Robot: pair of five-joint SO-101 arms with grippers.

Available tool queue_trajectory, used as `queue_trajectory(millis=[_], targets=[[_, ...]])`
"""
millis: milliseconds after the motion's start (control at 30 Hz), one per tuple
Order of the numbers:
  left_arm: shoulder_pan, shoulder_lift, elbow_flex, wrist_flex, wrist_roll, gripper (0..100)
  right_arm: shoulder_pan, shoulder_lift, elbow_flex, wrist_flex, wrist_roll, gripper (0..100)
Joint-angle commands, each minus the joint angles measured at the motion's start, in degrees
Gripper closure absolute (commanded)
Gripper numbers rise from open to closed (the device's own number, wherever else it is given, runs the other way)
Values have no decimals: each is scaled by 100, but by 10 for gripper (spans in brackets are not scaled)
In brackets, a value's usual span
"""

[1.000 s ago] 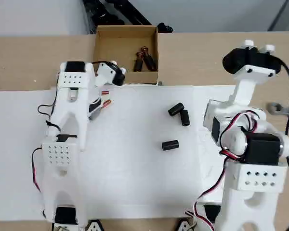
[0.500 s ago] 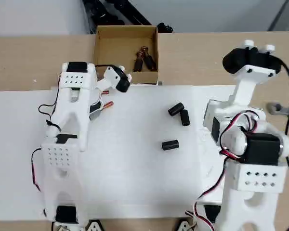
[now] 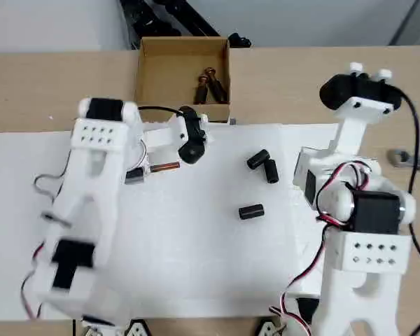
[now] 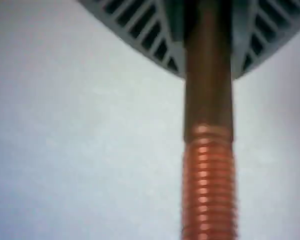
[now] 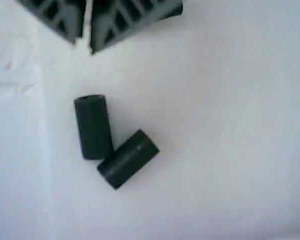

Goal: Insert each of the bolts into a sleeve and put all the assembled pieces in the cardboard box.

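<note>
My left gripper (image 4: pixel 208 55) is shut on a copper bolt (image 4: pixel 208 150), whose threaded end sticks out past the grey jaws. From above, that bolt (image 3: pixel 166 166) lies level over the white sheet, left of the middle, held by the left gripper (image 3: pixel 137 174). Two black sleeves (image 3: pixel 257 159) (image 3: pixel 270 171) touch each other right of centre, and a third sleeve (image 3: pixel 250 211) lies alone nearer the front. My right gripper (image 5: pixel 87 22) hovers shut just beside the pair of sleeves (image 5: pixel 94 126) (image 5: pixel 127 159). The cardboard box (image 3: pixel 164 77) at the back holds assembled pieces (image 3: pixel 210 85).
A white sheet (image 3: pixel 196 266) covers most of the wooden table. A metal tool (image 3: pixel 406 159) lies at the far right edge. Black gear (image 3: pixel 161 17) stands behind the box. The right arm's base (image 3: pixel 364 252) takes up the front right.
The left arm has swung right and toward the sheet's middle, carrying the copper bolt away from the spot near the box. The right arm has barely shifted.
</note>
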Motion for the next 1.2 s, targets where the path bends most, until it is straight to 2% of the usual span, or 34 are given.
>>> queue_trajectory(millis=[0,267,400,533,700,900,1167], targets=[[229,-1582,505,141,-281,994,22,-119,70,-189,18,991],[448,-4009,2097,141,-1327,994,224,-127,352,-295,9,991],[369,-4237,2958,62,-2189,994,629,-127,431,-620,44,991],[79,-4176,3600,-633,-2602,994,752,-127,598,-778,53,991],[-290,-3385,3934,-1433,-3130,994,752,-127,651,-804,26,991],[-571,-1785,3521,-2673,-3165,994,760,-127,651,-1130,44,991],[-589,360,1525,-2690,-3156,994,769,-119,651,-1218,35,991]])
